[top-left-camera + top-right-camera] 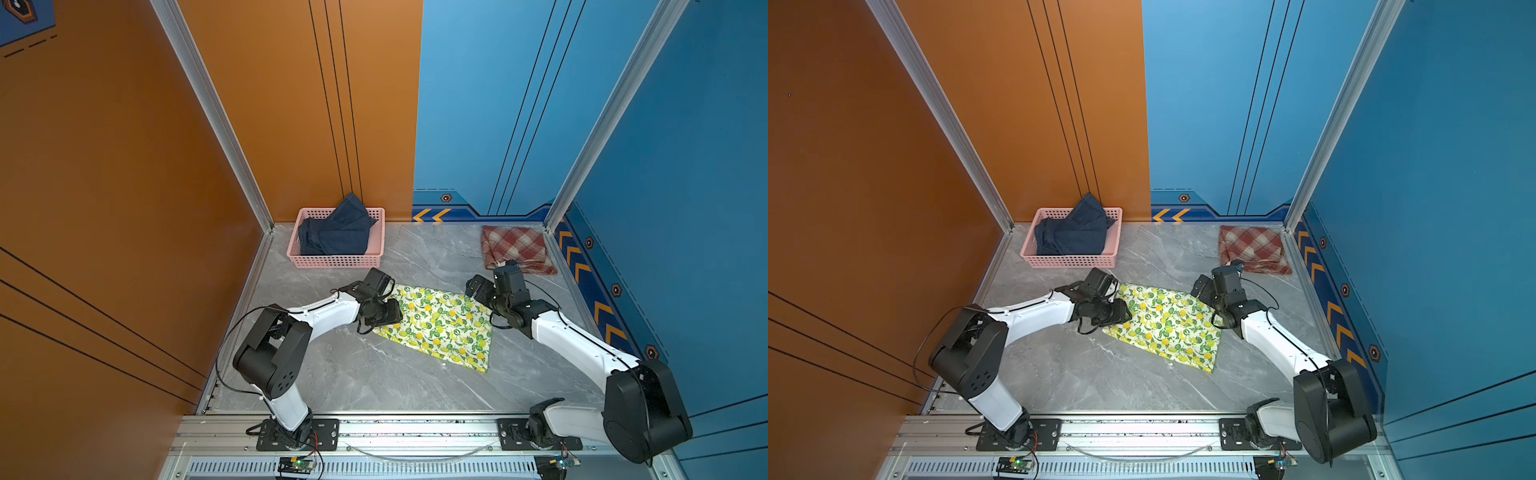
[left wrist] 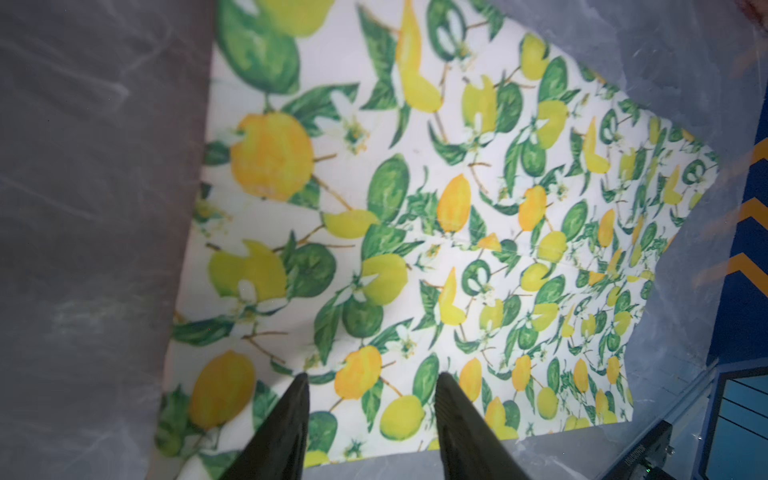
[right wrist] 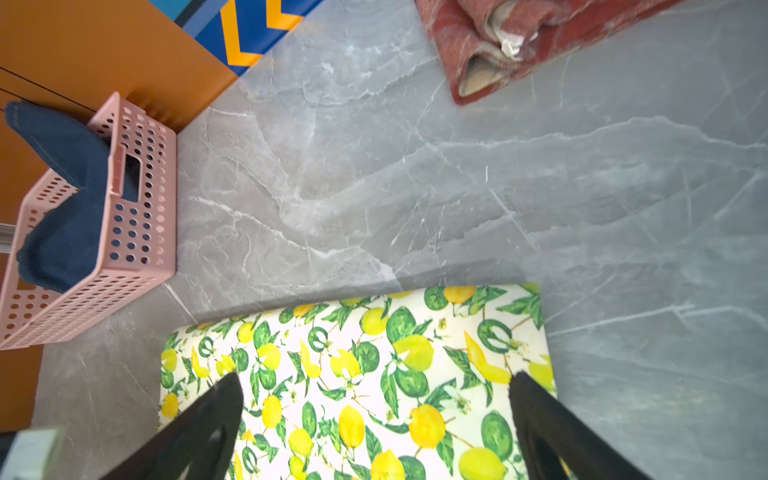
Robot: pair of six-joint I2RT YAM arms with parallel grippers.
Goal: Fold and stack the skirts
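I keep the lemon skirt (image 1: 440, 324) flat mid-table for folding, my left claw (image 2: 374, 378) and right claw (image 3: 376, 378) both parted and empty over opposite edges, the plaid skirt (image 1: 515, 249) lying folded in the far corner, the denim skirt (image 1: 336, 235) in the basket (image 1: 332, 262).

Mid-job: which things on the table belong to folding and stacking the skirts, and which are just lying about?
Job: white lemon-and-leaf print cloth skirt, flat mid-table; rust-red and cream plaid woolly skirt, folded, far right corner; dark blue denim skirt, bundled, far left.
Lying about: pink perforated plastic basket holding the denim; grey marble-look tabletop.
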